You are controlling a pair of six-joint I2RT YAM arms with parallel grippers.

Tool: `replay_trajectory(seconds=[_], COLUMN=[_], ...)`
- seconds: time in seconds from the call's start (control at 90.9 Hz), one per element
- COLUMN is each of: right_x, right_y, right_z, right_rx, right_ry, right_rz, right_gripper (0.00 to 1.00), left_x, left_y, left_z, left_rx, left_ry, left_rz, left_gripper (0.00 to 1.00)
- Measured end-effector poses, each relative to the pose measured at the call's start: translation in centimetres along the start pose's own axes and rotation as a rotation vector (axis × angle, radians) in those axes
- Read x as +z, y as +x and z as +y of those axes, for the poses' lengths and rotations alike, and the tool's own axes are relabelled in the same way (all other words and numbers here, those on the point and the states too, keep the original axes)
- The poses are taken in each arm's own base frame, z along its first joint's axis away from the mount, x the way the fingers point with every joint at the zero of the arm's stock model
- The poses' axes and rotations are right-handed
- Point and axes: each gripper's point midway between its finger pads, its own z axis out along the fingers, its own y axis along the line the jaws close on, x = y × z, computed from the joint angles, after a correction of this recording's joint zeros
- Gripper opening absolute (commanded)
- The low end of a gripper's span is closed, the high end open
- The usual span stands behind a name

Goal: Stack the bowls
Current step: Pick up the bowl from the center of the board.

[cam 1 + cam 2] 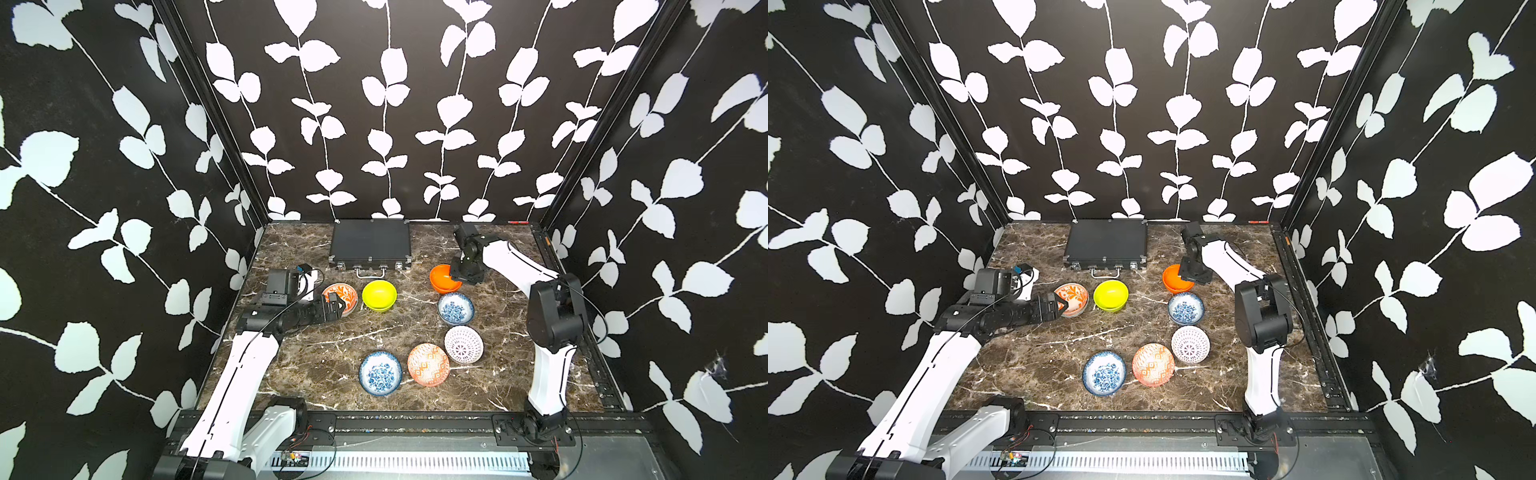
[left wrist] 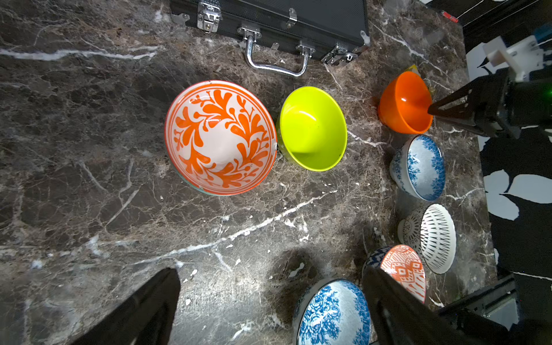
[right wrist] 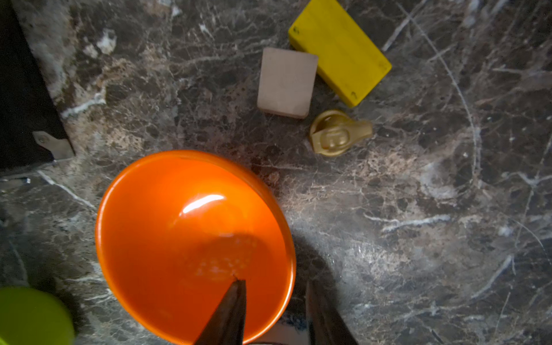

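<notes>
The marble worktop (image 1: 316,374) carries a black case (image 1: 371,241) at 12 o'clock. Bowls stand apart around the middle:
- orange-leaf bowl (image 1: 343,296) at 10
- yellow bowl (image 1: 379,294) beside it
- orange bowl (image 1: 441,280) at 1
- far blue-floral bowl (image 1: 456,308) at 3
- purple-dotted bowl (image 1: 464,345) at 4
- orange-geometric bowl (image 1: 428,365) at 5
- near blue-floral bowl (image 1: 380,373) at 6

The left fingers (image 2: 155,301) are spread wide and hold nothing. The right fingers (image 3: 230,310) straddle the orange bowl's rim, and I cannot tell whether they pinch it. A yellow block (image 3: 340,50) and a tan block (image 3: 286,83) lie touching just beyond the orange bowl.
</notes>
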Motion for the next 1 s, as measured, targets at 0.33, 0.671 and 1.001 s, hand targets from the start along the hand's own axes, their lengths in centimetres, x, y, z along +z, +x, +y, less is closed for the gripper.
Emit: replay_trajectory(seconds=[0.33,0.671,1.001], right_x=[1.6,1.9,-0.5], right_y=[-0.1,-0.2,-1.6], right_z=[0.0,0.2,2.9], right_rx=[0.010,0.033,0.014], right_ry=[-0.001,-0.011,-0.064], right_rz=[0.017,0.024,-0.023], right_gripper=[0.24,0.00,0.00], left_x=[-0.1,-0.1,-0.1], left_y=[-0.1,-0.1,-0.1], left_z=[0.1,0.2,0.2], left_rx=[0.001,0.001,0.001], left_ry=[-0.006,-0.012,-0.014], left_rz=[-0.005,-0.007,-0.008], left_gripper=[0.99,0.99,0.99])
